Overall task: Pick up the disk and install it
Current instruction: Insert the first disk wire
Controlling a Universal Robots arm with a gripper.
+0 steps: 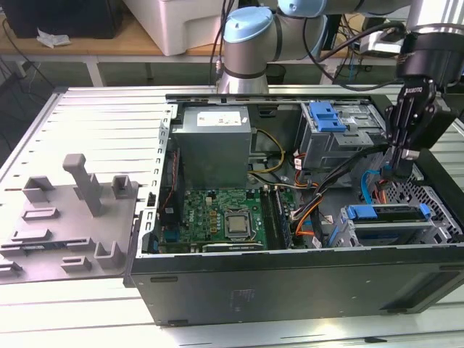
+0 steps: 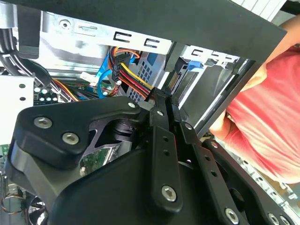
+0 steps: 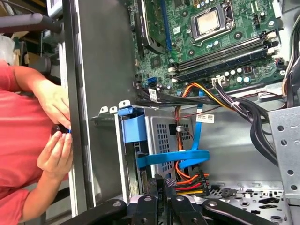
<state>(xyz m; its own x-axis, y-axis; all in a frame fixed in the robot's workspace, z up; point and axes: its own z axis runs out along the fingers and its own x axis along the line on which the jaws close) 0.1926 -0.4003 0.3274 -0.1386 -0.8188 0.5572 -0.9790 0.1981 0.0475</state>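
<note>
The disk (image 1: 391, 212), silver with a blue carrier bracket, lies in the lower grey drive cage (image 1: 435, 230) at the front of the case, on the exterior view's right. In the first wrist view its blue bracket (image 3: 134, 124) sits at the cage's end. My gripper (image 1: 403, 165) hangs just above and behind that cage. In both wrist views its fingers (image 2: 161, 117) are together, pinching a black cable connector (image 3: 162, 183) with red, yellow and orange wires, close to the disk's rear edge.
The open computer case (image 1: 290, 279) holds a motherboard (image 1: 225, 217), a power supply (image 1: 214, 148) and an upper cage with a blue latch (image 1: 326, 116). A blue flat cable (image 3: 173, 158) crosses the cage. A person's hands (image 3: 56, 140) rest outside the case wall.
</note>
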